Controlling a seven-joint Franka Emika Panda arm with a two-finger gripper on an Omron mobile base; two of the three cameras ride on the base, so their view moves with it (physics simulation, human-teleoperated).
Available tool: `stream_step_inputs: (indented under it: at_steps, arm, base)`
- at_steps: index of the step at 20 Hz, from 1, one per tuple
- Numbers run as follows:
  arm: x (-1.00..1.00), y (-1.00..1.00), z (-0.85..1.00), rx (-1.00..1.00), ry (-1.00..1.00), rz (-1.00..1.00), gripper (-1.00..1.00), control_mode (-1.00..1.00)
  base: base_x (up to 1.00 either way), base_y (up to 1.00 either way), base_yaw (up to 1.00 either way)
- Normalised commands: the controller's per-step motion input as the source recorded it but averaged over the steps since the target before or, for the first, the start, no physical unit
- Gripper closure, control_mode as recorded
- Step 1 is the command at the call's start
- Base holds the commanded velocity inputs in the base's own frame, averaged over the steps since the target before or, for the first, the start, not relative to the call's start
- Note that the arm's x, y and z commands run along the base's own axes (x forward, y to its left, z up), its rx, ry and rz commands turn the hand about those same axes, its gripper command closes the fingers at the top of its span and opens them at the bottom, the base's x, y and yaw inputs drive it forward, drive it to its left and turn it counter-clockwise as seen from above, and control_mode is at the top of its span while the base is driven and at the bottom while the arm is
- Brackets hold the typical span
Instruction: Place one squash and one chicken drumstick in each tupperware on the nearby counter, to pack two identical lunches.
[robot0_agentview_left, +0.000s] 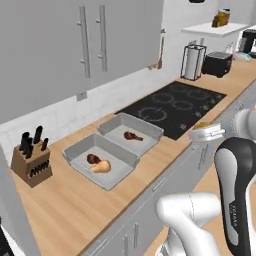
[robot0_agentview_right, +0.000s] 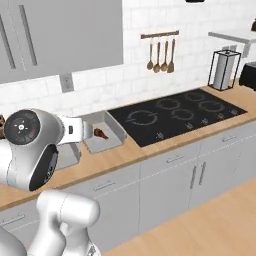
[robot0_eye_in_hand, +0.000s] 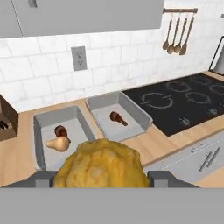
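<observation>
Left base view: the gripper (robot0_agentview_left: 207, 131) holds the yellow squash (robot0_agentview_left: 204, 125) off the counter's (robot0_agentview_left: 75, 200) near edge. The left tray (robot0_agentview_left: 75, 155) holds a drumstick (robot0_agentview_left: 93, 159) and the tan squash (robot0_agentview_left: 101, 166); the right tray (robot0_agentview_left: 150, 131) holds a second drumstick (robot0_agentview_left: 133, 136).

Right base view: that second drumstick lies in the right tray beside the stovetop (robot0_agentview_right: 175, 112).

Hand view: the jaws, partly open, clamp the yellow squash, near of both trays.
</observation>
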Motion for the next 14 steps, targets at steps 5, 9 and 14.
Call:
stream_step_inputs:
  at_steps: [5, 9, 14]
  arm:
    - [0.0, 0.0, 0.0, 0.0, 0.0, 0.0, 1.0, 1.0]
    - [0.0, 0.0, 0.0, 0.0, 0.0, 0.0, 1.0, 1.0]
    - [0.0, 0.0, 0.0, 0.0, 0.0, 0.0, 1.0, 1.0]
  base:
    - [1.0, 0.0, 0.48]
    - [1.0, -0.05, 0.56]
    - [1.0, -0.04, 0.62]
